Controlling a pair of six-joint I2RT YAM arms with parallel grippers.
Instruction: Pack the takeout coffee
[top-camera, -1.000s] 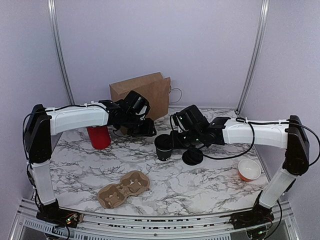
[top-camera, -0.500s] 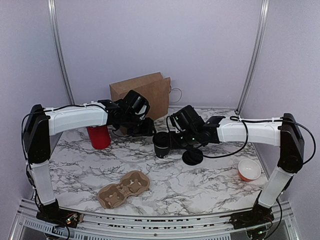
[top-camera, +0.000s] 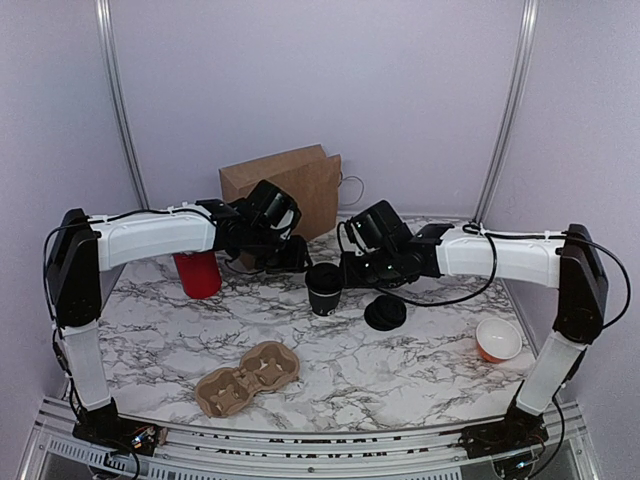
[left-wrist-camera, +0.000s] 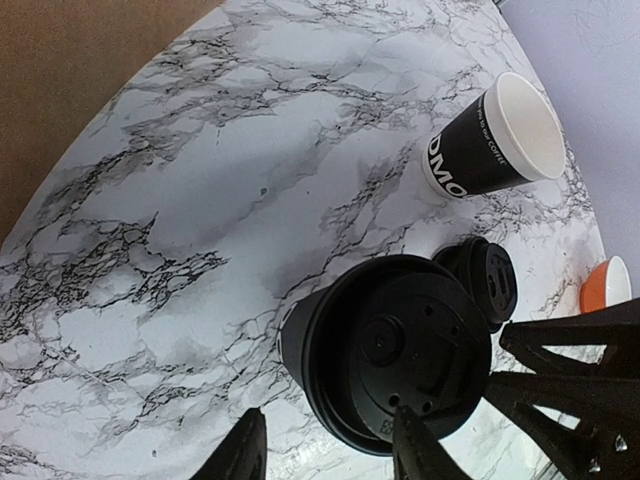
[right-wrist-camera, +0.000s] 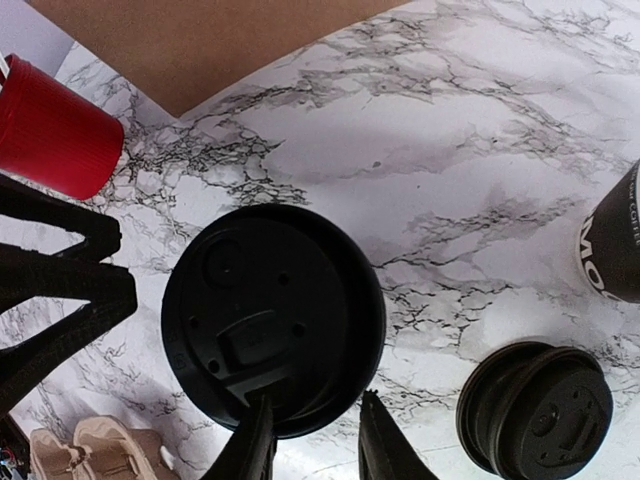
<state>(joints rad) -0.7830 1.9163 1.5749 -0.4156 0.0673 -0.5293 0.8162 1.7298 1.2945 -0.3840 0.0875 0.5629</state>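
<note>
Takeout coffee (top-camera: 323, 288), one lidded cup, stands between the spread left gripper (left-wrist-camera: 328, 420) and the right gripper (right-wrist-camera: 315, 400), which straddles its lid edge; I cannot tell if it pinches. Around it are two stacked loose lids and one each of open cup (left-wrist-camera: 490, 150), red cup (top-camera: 198, 274), bag (top-camera: 285, 185), carrier (top-camera: 248, 377) and bowl (top-camera: 497, 340), on a marble table (top-camera: 400, 370) with lilac walls (top-camera: 320, 80).

Table (top-camera: 420, 375): white marble pattern, dark veins.
Landmark: takeout coffee (top-camera: 323, 290), black lidded cup, upright near table middle, toward back.
Stack of two loose black lids (top-camera: 385, 314) just right of it, flat on marble, not touching.
Open black cup (left-wrist-camera: 495, 145), white interior, white print, further right and back, beyond those lids.
Brown paper bag (top-camera: 300, 185) behind it, upright at back edge.
Red cup (top-camera: 199, 275) well left.
Cardboard cup carrier (top-camera: 248, 378) well in front, slightly left.
Orange bowl (top-camera: 497, 340) far right, nearer front.
</note>
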